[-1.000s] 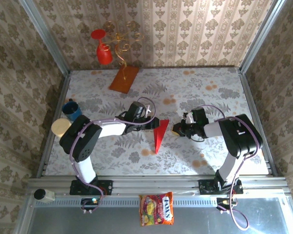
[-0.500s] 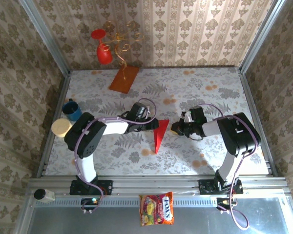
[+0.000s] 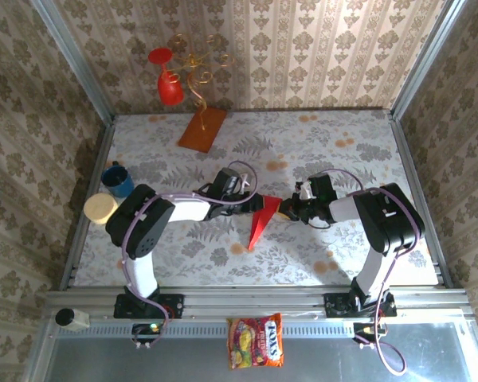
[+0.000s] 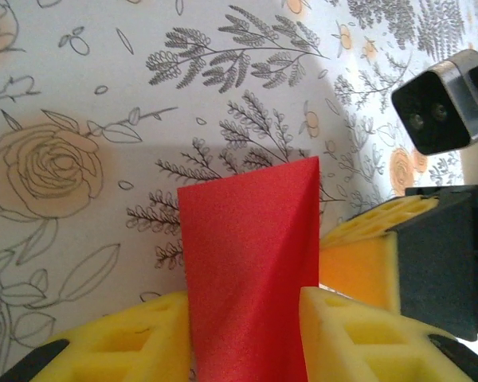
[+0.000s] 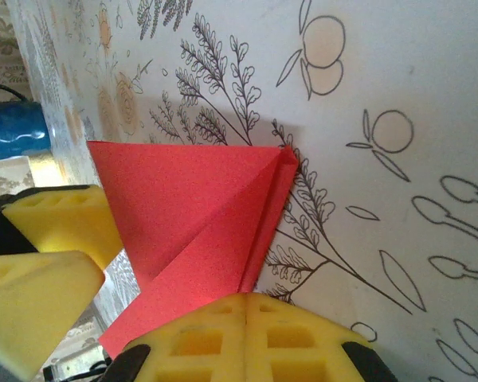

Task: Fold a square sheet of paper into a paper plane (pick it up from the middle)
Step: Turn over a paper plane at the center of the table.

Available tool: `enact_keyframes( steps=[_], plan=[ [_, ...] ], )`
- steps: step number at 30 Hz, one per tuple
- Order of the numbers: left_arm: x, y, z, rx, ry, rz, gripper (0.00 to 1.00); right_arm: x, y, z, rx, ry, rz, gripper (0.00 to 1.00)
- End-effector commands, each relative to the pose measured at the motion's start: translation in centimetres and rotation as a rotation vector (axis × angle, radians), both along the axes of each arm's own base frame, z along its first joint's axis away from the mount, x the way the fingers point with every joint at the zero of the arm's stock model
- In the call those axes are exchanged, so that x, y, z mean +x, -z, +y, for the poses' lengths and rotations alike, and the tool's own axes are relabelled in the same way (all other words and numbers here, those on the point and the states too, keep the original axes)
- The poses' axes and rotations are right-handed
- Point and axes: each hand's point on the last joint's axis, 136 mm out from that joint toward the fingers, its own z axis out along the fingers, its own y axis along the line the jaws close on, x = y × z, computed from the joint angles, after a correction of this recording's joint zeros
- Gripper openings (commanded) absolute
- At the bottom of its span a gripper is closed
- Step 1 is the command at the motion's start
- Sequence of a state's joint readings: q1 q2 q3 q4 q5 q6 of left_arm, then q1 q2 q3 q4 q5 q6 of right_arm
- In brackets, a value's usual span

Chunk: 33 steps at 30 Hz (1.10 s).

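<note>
The square sheet of paper is folded into a slim red paper plane (image 3: 260, 223) near the table's middle, its sharp tip pointing toward the near edge. My left gripper (image 3: 251, 200) comes from the left and is closing on the plane's wide end. In the left wrist view the red paper plane (image 4: 251, 255) fills the space between the left gripper's (image 4: 243, 301) yellow pads, its far end lifted. My right gripper (image 3: 284, 210) is shut. Its joined tips (image 5: 247, 301) touch the folded edge of the paper plane (image 5: 183, 207); nothing sits between the pads.
An orange-brown board (image 3: 202, 127) lies at the back left under a gold stand with a red goblet (image 3: 170, 86). A blue cup (image 3: 117, 179) and a yellow lid (image 3: 99, 207) sit at the left edge. A candy bag (image 3: 256, 341) lies on the front rail.
The plane's wide end has shifted right, so the plane now slants with its tip to the lower left. The right gripper crept left until it met the paper.
</note>
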State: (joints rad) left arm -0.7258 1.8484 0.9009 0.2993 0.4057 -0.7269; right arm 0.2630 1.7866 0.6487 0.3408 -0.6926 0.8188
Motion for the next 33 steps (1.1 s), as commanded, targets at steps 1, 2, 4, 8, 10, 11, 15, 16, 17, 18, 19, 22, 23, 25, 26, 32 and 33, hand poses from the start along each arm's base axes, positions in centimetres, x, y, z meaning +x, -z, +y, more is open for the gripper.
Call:
enact_keyframes(
  steps=[1,2,4,8,10,11,15,16,17,18,19,22,23,25,26,32,33],
  plan=[
    [-0.5,-2.3,-0.9,-0.083,0.019,-0.025,0.37,-1.1,3.4,0.0,-0.087,0.000,0.056,0.00],
    [-0.7,-2.3,-1.1,-0.084,0.028,-0.024,0.36,-1.1,3.4,0.0,-0.087,-0.001,0.057,0.00],
    [-1.1,-2.1,-1.2,-0.081,0.034,-0.019,0.33,-1.1,3.4,0.0,-0.089,-0.001,0.055,0.00],
    [-1.9,-1.4,-1.3,-0.070,0.040,-0.012,0.30,-1.1,3.4,0.0,-0.090,0.001,0.056,0.00],
    [-2.2,-1.1,-1.3,-0.063,0.040,-0.009,0.29,-1.1,3.4,0.0,-0.090,0.001,0.057,0.00],
    [-2.3,-0.9,-1.4,-0.058,0.040,-0.007,0.29,-1.1,3.4,0.0,-0.090,0.001,0.055,0.00],
    [-2.8,-0.1,-1.5,-0.041,0.046,0.000,0.29,-1.0,3.4,0.0,-0.090,0.001,0.057,0.00],
    [-2.9,0.0,-1.6,-0.036,0.046,0.000,0.28,-1.0,3.4,0.0,-0.091,0.001,0.056,0.00],
    [-3.0,0.1,-1.7,-0.032,0.044,0.002,0.25,-1.1,3.4,0.0,-0.091,0.000,0.057,0.00],
    [-3.0,0.1,-1.7,-0.032,0.043,0.001,0.21,-1.0,3.3,0.0,-0.090,0.001,0.056,0.00],
    [-3.0,0.0,-1.8,-0.033,0.038,-0.003,0.15,-1.0,3.2,0.0,-0.089,0.000,0.056,0.00],
    [-2.6,-0.4,-1.7,-0.031,0.015,-0.015,0.00,-0.9,2.7,0.2,-0.089,-0.010,0.053,0.00],
    [-2.4,-0.8,-1.6,-0.031,0.008,-0.026,0.00,-0.8,2.3,0.2,-0.090,-0.014,0.048,0.00],
    [-2.1,-1.3,-1.3,-0.023,-0.007,-0.047,0.00,-0.8,1.6,0.1,-0.094,-0.020,0.039,0.00],
    [-1.9,-1.7,-0.9,-0.012,-0.019,-0.059,0.00,-0.6,1.0,0.0,-0.093,-0.020,0.028,0.00],
    [-0.7,-5.1,3.5,0.201,-0.115,-0.202,0.00,-1.0,-2.7,-0.8,-0.092,-0.005,-0.028,0.00],
    [-0.6,-5.7,4.1,0.241,-0.120,-0.218,0.00,-1.2,-3.1,-0.8,-0.091,-0.005,-0.032,0.00]
  ],
)
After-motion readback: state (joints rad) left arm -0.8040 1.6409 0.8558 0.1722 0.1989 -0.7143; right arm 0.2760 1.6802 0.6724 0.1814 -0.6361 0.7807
